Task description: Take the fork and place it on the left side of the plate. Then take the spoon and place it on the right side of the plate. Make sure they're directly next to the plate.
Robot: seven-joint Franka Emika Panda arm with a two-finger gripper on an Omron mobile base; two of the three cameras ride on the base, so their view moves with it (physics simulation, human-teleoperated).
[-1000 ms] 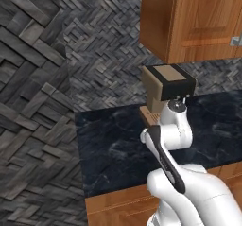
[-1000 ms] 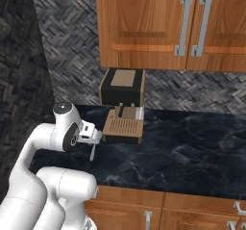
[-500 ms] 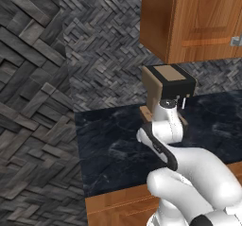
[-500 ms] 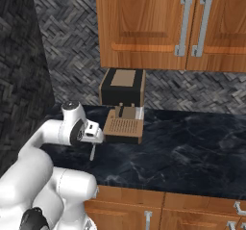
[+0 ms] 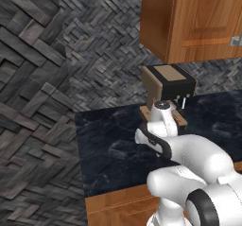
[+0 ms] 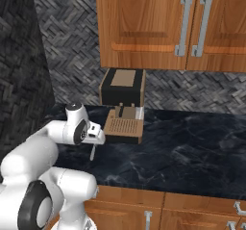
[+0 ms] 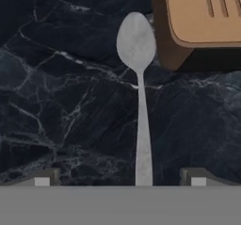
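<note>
The spoon (image 7: 140,87) lies flat on the dark marble counter (image 7: 56,101), a slim silvery piece whose rounded bowl points toward the wooden tray. Its handle runs back between my two fingertips. My gripper (image 7: 120,177) hovers over the handle end, open, with the jaws wide apart and nothing touching them. In the right base view the gripper (image 6: 94,138) hangs pointing down just left of the coffee machine, with the spoon (image 6: 92,153) under it as a thin pale line. The fork and the plate are out of view.
A dark coffee machine (image 6: 122,87) with a wooden drip tray (image 6: 124,128) stands against the back wall, its tray corner (image 7: 202,17) close to the spoon's bowl. Wooden cabinets (image 6: 168,27) hang overhead. A tiled side wall (image 5: 33,102) bounds the counter on the left.
The arm has folded lower and its hand has edged slightly toward the coffee machine. The jaws have stayed wide apart.
</note>
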